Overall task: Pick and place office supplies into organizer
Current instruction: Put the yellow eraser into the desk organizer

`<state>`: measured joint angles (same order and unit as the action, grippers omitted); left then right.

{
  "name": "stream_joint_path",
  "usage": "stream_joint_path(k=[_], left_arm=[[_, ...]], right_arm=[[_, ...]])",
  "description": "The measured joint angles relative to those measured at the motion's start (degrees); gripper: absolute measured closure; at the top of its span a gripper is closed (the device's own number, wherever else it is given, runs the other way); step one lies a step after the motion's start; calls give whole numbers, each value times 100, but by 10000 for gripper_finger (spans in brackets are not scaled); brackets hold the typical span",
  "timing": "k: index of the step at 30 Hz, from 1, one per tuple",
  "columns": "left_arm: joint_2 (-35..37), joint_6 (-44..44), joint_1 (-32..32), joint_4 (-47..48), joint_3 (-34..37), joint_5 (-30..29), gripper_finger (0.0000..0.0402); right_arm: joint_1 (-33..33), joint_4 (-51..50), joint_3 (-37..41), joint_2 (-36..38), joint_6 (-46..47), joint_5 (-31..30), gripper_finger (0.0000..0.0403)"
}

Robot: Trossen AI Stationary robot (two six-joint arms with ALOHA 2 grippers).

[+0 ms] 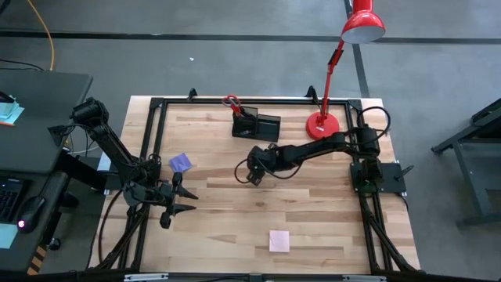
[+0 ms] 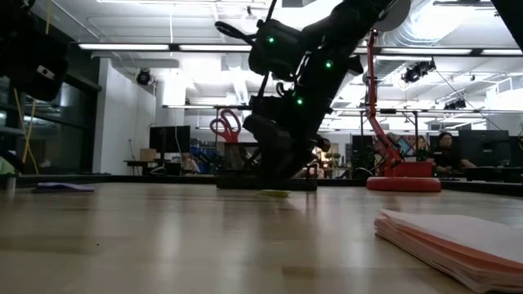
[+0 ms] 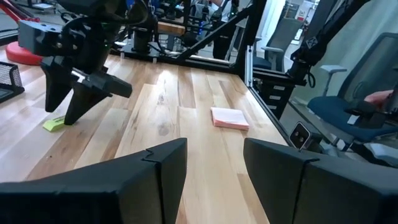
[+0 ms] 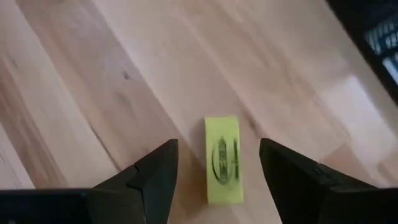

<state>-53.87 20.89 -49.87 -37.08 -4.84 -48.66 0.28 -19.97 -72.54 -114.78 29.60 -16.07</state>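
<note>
A tiny yellow piece lies flat on the wooden table near its middle. My right gripper hangs open just above it, pointing down, one finger on each side and neither touching; it also shows in the high view. The black organizer stands near the far edge with the red-handled scissors sticking up out of it. The purple note pad lies left of centre. The pink note pad lies near the near edge. My left gripper waits open at the table's left side. No pens show.
The red desk lamp stands on its round base at the far right, right of the organizer, and its head reaches out beyond the far edge. A black frame runs round the table. Bare wood lies between the two grippers and toward the near edge.
</note>
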Motion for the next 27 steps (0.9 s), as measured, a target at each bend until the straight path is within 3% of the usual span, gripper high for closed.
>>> stream_joint_path(k=[9, 27], left_arm=[[0, 107, -2, 2, 0, 4, 252], [0, 230, -2, 106, 0, 2, 252]], right_arm=[[-77, -79, 34, -9, -108, 166, 187], [-416, -397, 23, -22, -5, 1060, 250]])
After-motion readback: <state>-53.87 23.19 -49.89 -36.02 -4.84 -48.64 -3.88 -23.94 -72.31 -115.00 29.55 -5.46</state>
